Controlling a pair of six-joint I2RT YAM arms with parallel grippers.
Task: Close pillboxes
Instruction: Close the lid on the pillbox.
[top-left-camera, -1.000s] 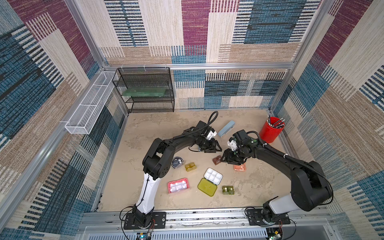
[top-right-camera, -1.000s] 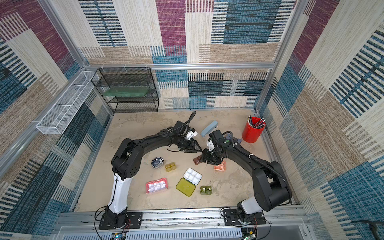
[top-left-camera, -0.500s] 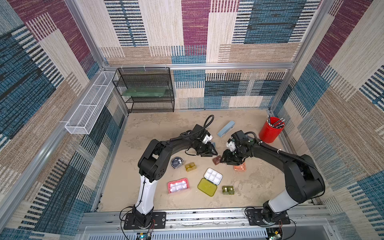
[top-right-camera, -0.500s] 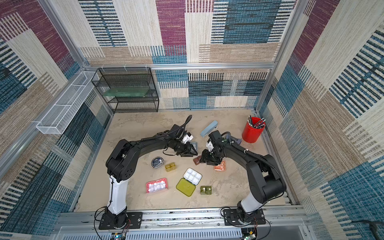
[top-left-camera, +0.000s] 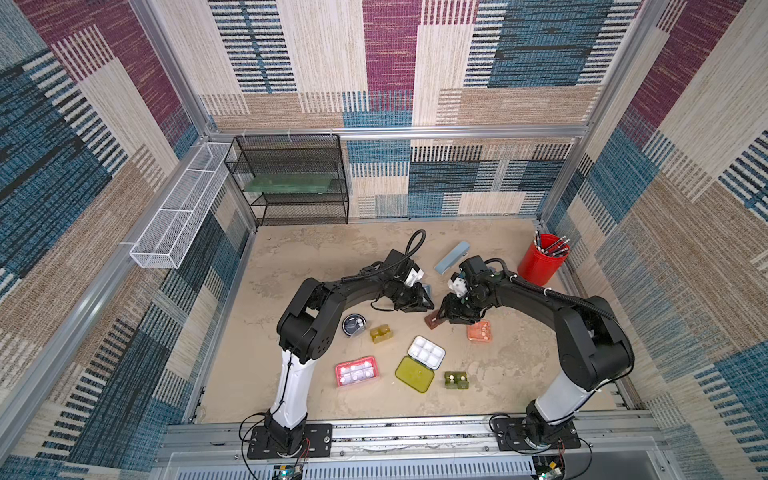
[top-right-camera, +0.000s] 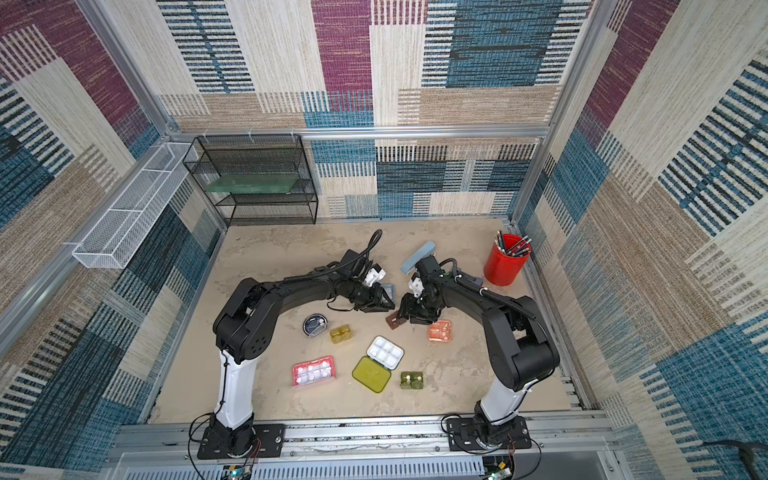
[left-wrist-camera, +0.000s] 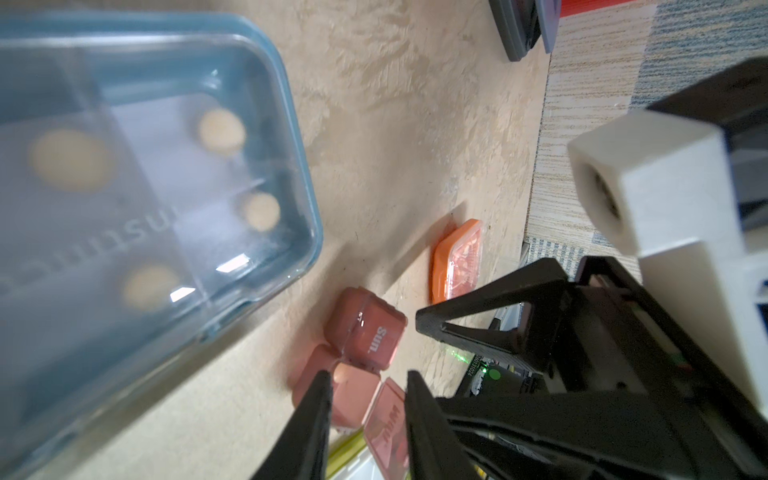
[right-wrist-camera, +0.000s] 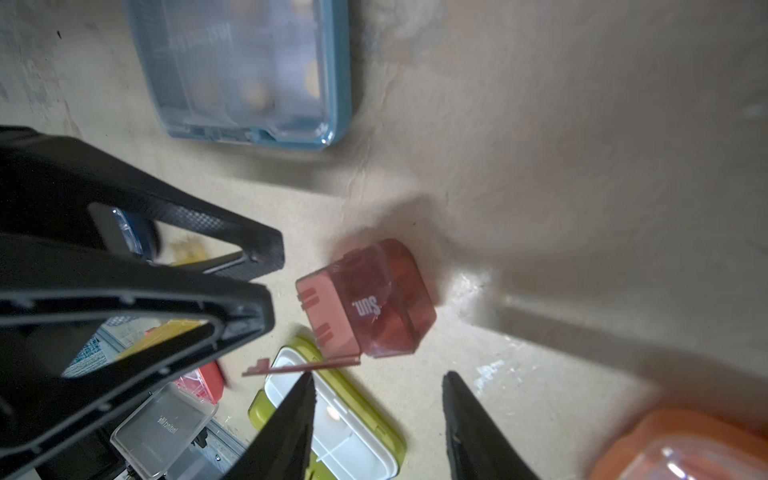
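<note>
The brown pillbox (top-left-camera: 432, 321) lies mid-table with one lid (right-wrist-camera: 299, 368) raised; its "Sun." compartment (left-wrist-camera: 365, 336) is closed. My left gripper (left-wrist-camera: 368, 390) has its jaws a narrow gap apart, tips just beside the box, nothing clamped. My right gripper (right-wrist-camera: 376, 390) is open and empty on the box's other side. The light blue pillbox (left-wrist-camera: 124, 187) lies closed behind them. Orange (top-left-camera: 479, 331), amber (top-left-camera: 381, 333), round black (top-left-camera: 354, 325), pink (top-left-camera: 357, 371) and dark green (top-left-camera: 456, 379) pillboxes lie around. The yellow-green lid (top-left-camera: 414, 374) lies flat open beside its white tray (top-left-camera: 426, 353).
A red cup of pens (top-left-camera: 542, 259) stands at the back right, with a pale-blue case (top-left-camera: 452, 257) just behind the grippers. A black wire shelf (top-left-camera: 291, 183) fills the back left corner. A white wire basket (top-left-camera: 178, 220) hangs on the left wall.
My left gripper has shifted a little toward the front, closer to the brown pillbox, and its jaws have narrowed. The right gripper has barely moved.
</note>
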